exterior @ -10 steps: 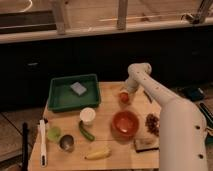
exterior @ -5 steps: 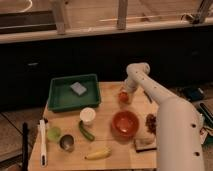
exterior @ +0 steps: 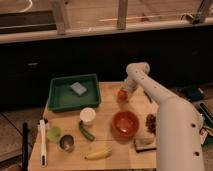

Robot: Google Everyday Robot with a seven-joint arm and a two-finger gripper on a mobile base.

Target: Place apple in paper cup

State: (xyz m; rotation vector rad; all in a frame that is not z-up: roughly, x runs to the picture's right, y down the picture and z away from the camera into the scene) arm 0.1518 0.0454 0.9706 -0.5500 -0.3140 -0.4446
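Note:
The apple [exterior: 121, 95], small, round and red-orange, rests on the wooden table [exterior: 107, 107] near its back edge, right of the green tray. My gripper [exterior: 124, 90] hangs at the end of the white arm, directly over the apple and touching its top right side. The paper cup [exterior: 87, 115], white with a pale rim, stands upright to the left and nearer the front, just below the tray.
A green tray [exterior: 74, 92] holds a sponge [exterior: 78, 88]. A red-orange bowl [exterior: 124, 123] sits in front of the apple, with dark grapes [exterior: 150, 123] to its right. A green vegetable [exterior: 86, 131], banana [exterior: 98, 153], metal cup [exterior: 66, 143] and pale green object [exterior: 54, 133] lie front left.
The gripper has come slightly lower and closer onto the apple. The apple has shifted slightly back and left, and the other items have stayed where they were.

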